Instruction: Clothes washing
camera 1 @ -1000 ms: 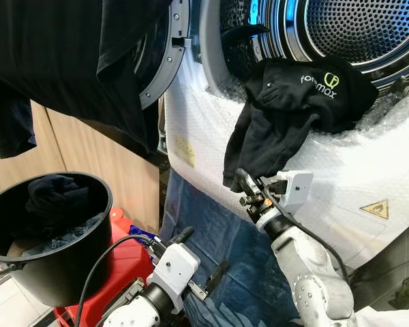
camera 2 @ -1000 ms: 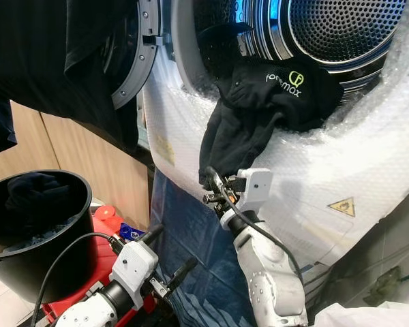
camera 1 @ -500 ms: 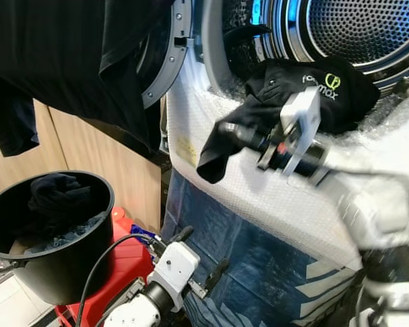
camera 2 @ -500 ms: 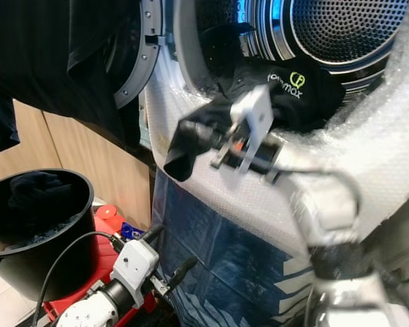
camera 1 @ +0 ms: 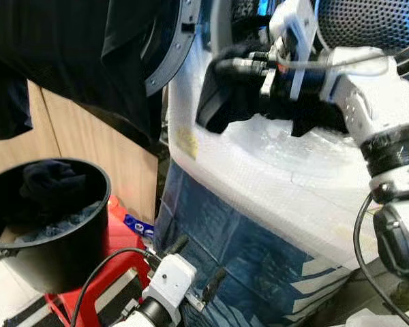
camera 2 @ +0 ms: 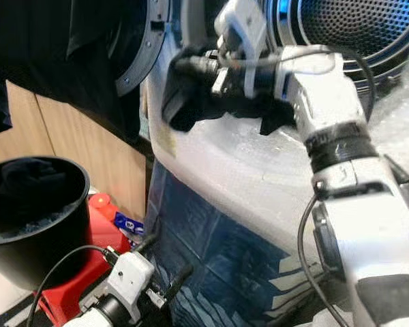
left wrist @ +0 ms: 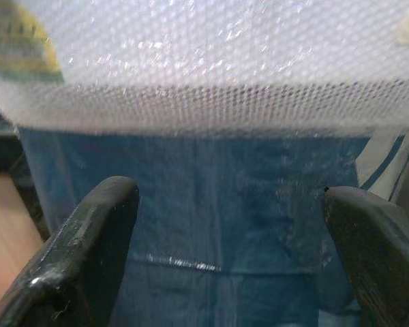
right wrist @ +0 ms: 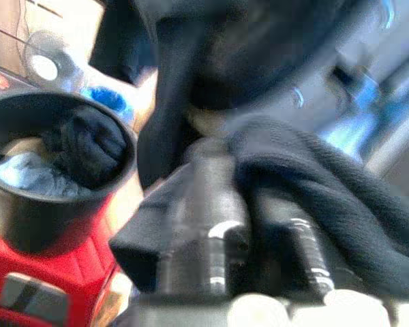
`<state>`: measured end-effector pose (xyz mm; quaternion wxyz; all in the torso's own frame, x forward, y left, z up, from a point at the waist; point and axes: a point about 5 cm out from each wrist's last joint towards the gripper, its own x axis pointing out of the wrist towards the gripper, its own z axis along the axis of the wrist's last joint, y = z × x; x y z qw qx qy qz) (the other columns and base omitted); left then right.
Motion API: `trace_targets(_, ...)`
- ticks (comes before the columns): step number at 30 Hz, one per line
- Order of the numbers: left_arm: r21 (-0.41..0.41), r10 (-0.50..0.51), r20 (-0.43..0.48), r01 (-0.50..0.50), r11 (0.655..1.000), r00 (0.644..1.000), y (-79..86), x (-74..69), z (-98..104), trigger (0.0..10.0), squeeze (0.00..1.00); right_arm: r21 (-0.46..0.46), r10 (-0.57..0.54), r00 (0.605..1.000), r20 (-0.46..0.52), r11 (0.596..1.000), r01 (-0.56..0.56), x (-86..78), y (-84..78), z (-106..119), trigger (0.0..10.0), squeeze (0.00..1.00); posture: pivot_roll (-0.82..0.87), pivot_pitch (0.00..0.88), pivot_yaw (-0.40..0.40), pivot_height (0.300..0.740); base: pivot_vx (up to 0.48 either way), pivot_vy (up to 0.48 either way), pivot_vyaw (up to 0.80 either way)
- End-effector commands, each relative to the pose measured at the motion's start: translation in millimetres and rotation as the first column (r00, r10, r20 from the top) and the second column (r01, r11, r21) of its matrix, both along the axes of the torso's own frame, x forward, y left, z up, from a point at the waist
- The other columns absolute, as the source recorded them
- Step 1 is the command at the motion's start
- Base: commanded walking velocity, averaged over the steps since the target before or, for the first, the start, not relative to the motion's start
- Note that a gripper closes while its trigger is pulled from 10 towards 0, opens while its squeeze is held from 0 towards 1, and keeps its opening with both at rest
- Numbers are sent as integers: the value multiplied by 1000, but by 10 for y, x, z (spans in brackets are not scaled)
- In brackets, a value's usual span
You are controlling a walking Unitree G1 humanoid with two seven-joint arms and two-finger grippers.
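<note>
- Leftmost, a round black bucket (camera 1: pixel 51 225) holds dark crumpled cloth (partly cut off).
- Low down, the left gripper (left wrist: pixel 221 266) hangs with fingers spread before a blue plastic sheet.
- Up at the drum's mouth, the right gripper (camera 1: pixel 221 67) pinches a soft black garment (camera 1: pixel 221 102), its edges blurred.

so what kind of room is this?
Likely a home laundry corner: a front-loading washing machine wrapped in bubble wrap with its door open, a black bucket of dark clothes beside it, and the right claw holding a black garment at the drum mouth.
</note>
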<state>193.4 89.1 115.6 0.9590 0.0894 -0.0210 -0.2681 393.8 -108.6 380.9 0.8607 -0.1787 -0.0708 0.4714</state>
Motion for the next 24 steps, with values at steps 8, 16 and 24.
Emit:
trace_targets(8,-37,23,-36,-24,999,999,-80,-152,16,10000,0,240,-580,807,-113,772,589,206,-493,210,10000,0,96,134,-209,740,0,0,0)
trace_targets(16,-65,35,-60,-39,997,998,-120,-189,18,10000,0,501,-798,541,-266,365,785,107,-1010,531,10000,0,71,154,-213,740,0,0,0)
trace_targets(24,-82,37,-69,-43,996,997,-157,-184,27,10000,0,643,-827,472,-306,186,743,-26,-1134,832,10000,0,57,162,-219,740,0,0,0)
